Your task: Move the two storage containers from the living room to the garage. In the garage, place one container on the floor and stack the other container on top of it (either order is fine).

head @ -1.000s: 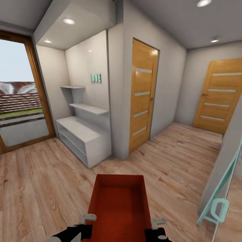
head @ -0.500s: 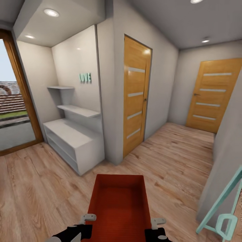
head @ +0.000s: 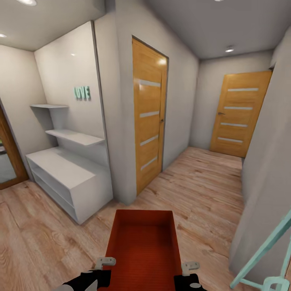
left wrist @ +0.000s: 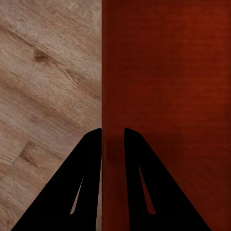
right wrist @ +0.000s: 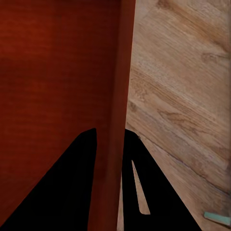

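I carry one orange-red storage container (head: 143, 246) low in front of me in the head view, above a light wood plank floor. My left gripper (head: 106, 263) is shut on its left wall, and my right gripper (head: 190, 267) is shut on its right wall. In the left wrist view, the two black fingers (left wrist: 77, 183) of the left gripper (left wrist: 113, 132) pinch the container's wall (left wrist: 111, 96). In the right wrist view, the right gripper (right wrist: 109, 132) clamps the opposite wall (right wrist: 120, 86) the same way. The bin looks empty inside.
A white low cabinet (head: 68, 180) with shelves stands in an alcove at the left. A wall corner (head: 121, 161) juts out ahead. A wooden door (head: 149, 117) is beside it, another wooden door (head: 240, 115) closes the hallway's end. A teal frame (head: 266, 258) leans at the right.
The whole head view has shifted: alcove and glass door slid left, the hallway moved toward the centre, so the camera turned right. The container and both grippers keep their place in the picture.
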Robot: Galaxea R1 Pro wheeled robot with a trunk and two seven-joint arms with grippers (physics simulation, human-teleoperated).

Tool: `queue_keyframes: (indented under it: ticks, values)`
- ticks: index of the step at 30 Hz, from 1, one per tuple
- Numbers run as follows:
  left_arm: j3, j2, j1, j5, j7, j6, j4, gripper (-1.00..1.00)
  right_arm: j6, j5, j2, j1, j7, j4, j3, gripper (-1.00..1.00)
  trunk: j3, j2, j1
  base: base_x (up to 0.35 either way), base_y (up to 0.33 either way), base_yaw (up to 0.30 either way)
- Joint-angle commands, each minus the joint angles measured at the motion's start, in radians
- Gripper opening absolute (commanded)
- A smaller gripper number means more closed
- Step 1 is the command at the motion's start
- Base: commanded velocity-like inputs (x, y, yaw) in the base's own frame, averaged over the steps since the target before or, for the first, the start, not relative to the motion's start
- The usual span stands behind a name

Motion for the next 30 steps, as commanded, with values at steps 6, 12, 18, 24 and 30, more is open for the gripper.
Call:
queue_keyframes:
  ticks: [6,12,18,24,30]
  values:
    - [-0.004,0.003,-0.001,-0.008,0.009,0.004,-0.002,-1.00,-0.004,-0.016,-0.016,-0.001,-0.004,0.002,0.009,-1.00,-0.001,-0.001,0.001,0.324,0.000,-0.002]
    - [-0.004,0.003,-0.001,-0.008,0.009,0.004,-0.002,-1.00,-0.004,-0.016,-0.015,-0.001,-0.004,0.002,0.009,-1.00,-0.001,-0.001,0.001,0.324,0.000,0.000]
    - [-0.004,0.003,-0.001,-0.008,0.009,0.004,-0.002,-1.00,-0.004,-0.016,-0.015,-0.001,-0.004,0.002,0.009,-1.00,-0.001,-0.001,0.001,0.324,0.000,0.000]
    - [-0.004,0.002,-0.001,-0.009,0.009,0.004,-0.002,-1.00,-0.004,-0.017,-0.015,-0.001,-0.004,0.002,0.009,-1.00,-0.001,-0.001,0.001,0.324,0.000,-0.011]
    - [-0.004,0.003,-0.001,-0.009,0.009,0.004,-0.002,-1.00,-0.005,-0.018,-0.014,-0.001,-0.006,0.002,0.009,-1.00,-0.001,-0.001,0.001,0.324,0.000,-0.194]
